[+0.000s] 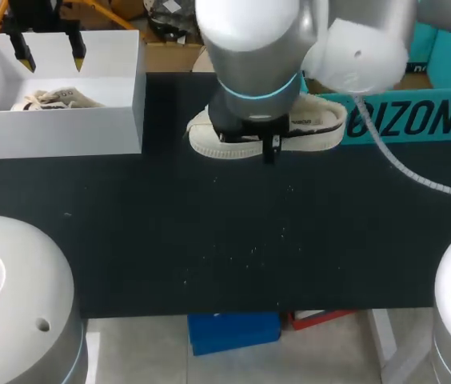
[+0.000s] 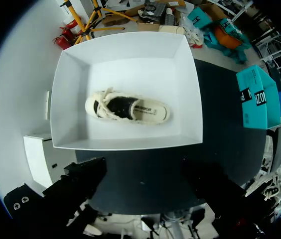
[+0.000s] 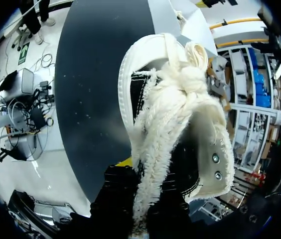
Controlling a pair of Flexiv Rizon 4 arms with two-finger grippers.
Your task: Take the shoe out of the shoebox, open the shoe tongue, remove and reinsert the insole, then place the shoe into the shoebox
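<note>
Shoebox (image 1: 57, 132), white and lidless, sits at the far left of the dark counter (image 1: 209, 232), and a cream shoe (image 1: 53, 99) lies flat on its sole inside it. The left hand (image 1: 49, 52) hangs above the box's far side with its fingers (image 2: 80, 181) spread wide and nothing between them. A second shoe (image 1: 321, 128) of the same cream colour is held up above the counter well to the right of the box, just in front of a teal box (image 1: 417, 120). The right arm (image 1: 257, 56) reaches in over this shoe's middle and covers much of it. From the wrist, the right hand (image 3: 143, 194) is right at the shoe's frayed lacing, which runs down into it, and it grips.
</note>
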